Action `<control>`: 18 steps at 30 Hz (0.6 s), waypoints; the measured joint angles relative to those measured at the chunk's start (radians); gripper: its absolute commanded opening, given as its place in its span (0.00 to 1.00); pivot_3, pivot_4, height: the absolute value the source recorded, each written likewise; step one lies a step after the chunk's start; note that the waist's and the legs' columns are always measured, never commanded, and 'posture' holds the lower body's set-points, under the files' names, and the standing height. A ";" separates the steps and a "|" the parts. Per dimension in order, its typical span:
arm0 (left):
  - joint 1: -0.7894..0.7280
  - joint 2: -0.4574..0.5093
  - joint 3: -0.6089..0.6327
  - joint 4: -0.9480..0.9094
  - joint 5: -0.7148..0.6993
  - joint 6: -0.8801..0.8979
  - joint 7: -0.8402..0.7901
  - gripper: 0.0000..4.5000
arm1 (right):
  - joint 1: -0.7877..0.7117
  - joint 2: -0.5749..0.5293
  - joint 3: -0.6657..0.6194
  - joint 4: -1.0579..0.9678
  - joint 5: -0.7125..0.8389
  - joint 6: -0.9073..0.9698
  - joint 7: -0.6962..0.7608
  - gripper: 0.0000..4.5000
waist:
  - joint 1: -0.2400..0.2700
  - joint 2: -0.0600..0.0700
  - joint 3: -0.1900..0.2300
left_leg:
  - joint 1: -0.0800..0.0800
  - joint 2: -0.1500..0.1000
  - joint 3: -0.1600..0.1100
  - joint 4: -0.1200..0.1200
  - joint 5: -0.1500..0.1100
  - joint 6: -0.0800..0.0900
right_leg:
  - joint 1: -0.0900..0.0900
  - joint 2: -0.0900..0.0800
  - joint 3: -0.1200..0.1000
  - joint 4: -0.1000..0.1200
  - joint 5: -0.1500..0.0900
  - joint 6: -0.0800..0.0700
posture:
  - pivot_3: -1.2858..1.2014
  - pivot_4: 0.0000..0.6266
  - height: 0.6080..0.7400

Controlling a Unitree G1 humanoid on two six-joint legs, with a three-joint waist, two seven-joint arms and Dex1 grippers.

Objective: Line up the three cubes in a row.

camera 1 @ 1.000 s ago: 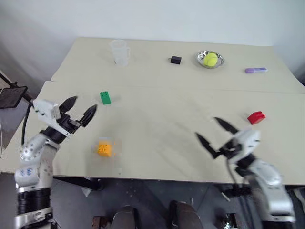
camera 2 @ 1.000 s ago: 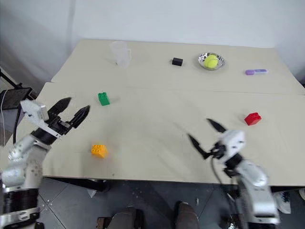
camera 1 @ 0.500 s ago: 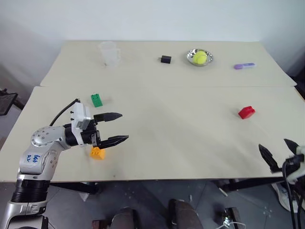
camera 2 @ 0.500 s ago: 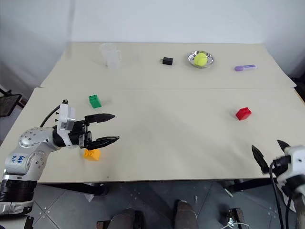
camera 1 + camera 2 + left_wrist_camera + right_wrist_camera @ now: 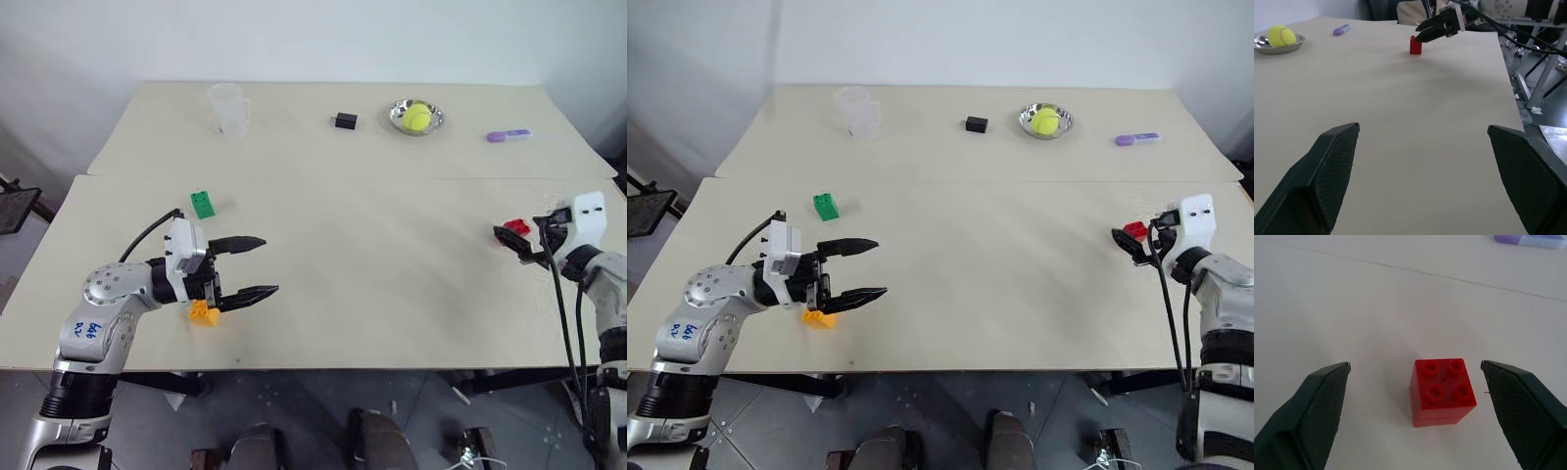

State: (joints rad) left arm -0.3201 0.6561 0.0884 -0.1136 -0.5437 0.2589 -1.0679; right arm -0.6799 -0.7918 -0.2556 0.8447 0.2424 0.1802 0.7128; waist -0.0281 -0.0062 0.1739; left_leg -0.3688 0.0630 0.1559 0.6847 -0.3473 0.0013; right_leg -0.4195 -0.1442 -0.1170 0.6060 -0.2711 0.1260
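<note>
Right wrist view: red cube [image 5: 1443, 390] sits on the table [image 5: 1352, 298], four studs up, in line with the gap between the two black fingers [image 5: 1312, 406], which stand wide apart with nothing clamped and clear of it on both sides. The head views do not give that stud detail; there the red cube [image 5: 1134, 231] is partly covered by the right gripper [image 5: 1129, 243], so contact cannot be judged from above. A cut-off purple object shows beyond the cube, at the frame edge.

Left wrist view: looks across the table to the red cube [image 5: 1416, 45] with the right gripper's tips just beside it, and beyond, the bowl [image 5: 1278, 45] holding the yellow ball [image 5: 1281, 35] and the purple stick [image 5: 1342, 30]. Left fingers [image 5: 1327, 171] are spread wide, nothing between them.

Head views add what neither wrist camera gives. The left gripper [image 5: 257, 266] hovers open, well apart from the red cube, on the opposite side of the table. The orange-yellow cube [image 5: 203, 313] lies just beside that gripper's wrist, half hidden under it. The green cube [image 5: 203, 204] is farther back from it, and far from the red cube. Back from the red cube: clear cup [image 5: 227, 106] and small black block [image 5: 344, 120].
</note>
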 measured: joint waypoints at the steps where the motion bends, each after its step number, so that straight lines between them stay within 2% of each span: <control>1: 0.001 -0.001 0.000 -0.002 0.001 0.000 0.003 0.99 | -0.020 0.000 0.007 0.042 -0.014 -0.017 0.001 1.00 | -0.001 0.000 0.000 | 0.000 0.000 0.000 0.000 0.000 0.000 | 0.000 0.000 0.000 0.000 0.000 0.000 | 0.52 0.24 1.00; 4: 0.013 -0.002 0.001 -0.023 0.001 0.002 0.012 0.99 | -0.074 -0.001 0.035 0.165 -0.058 -0.053 0.019 1.00 | -0.003 0.000 0.000 | 0.000 0.000 0.000 0.000 0.000 0.000 | 0.000 0.000 0.000 0.000 0.000 0.000 | 0.52 0.24 1.00; 6: 0.015 -0.002 0.001 -0.036 0.001 0.003 0.016 1.00 | -0.091 -0.001 0.048 0.217 -0.074 -0.077 0.031 0.91 | -0.002 0.000 0.000 | 0.000 0.000 0.000 0.000 0.000 0.000 | 0.000 0.000 0.000 0.000 0.000 0.000 | 0.52 0.24 1.00; 9: 0.018 -0.001 0.002 -0.039 0.001 0.008 0.023 1.00 | -0.110 -0.001 0.051 0.274 -0.085 -0.127 0.053 0.72 | -0.003 0.000 0.000 | 0.000 0.000 0.001 0.000 0.000 0.000 | 0.000 0.000 0.000 0.000 0.000 0.000 | 0.52 0.24 1.00; 14: 0.025 0.002 0.011 -0.041 0.001 0.012 0.029 1.00 | -0.137 -0.001 0.056 0.299 -0.087 -0.164 0.159 0.34 | -0.004 0.001 0.000 | 0.000 0.000 0.001 0.000 0.000 0.000 | 0.000 0.000 0.000 0.000 0.000 0.000 | 0.52 0.24 1.00; 18: 0.038 0.002 0.012 -0.043 0.001 0.012 0.032 1.00 | -0.138 0.014 0.074 0.295 -0.098 -0.214 0.215 0.33 | -0.003 0.001 0.000 | 0.000 0.000 0.001 0.000 0.000 0.000 | 0.000 0.000 0.000 0.000 0.000 0.000 | 0.52 0.24 1.00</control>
State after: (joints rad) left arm -0.2822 0.6580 0.1004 -0.1566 -0.5426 0.2706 -1.0363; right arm -0.8182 -0.7779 -0.1813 1.1396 0.1446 -0.0335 0.9278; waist -0.0316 -0.0056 0.1742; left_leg -0.3685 0.0634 0.1565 0.6847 -0.3471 0.0010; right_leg -0.4197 -0.1442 -0.1166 0.6064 -0.2710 0.1262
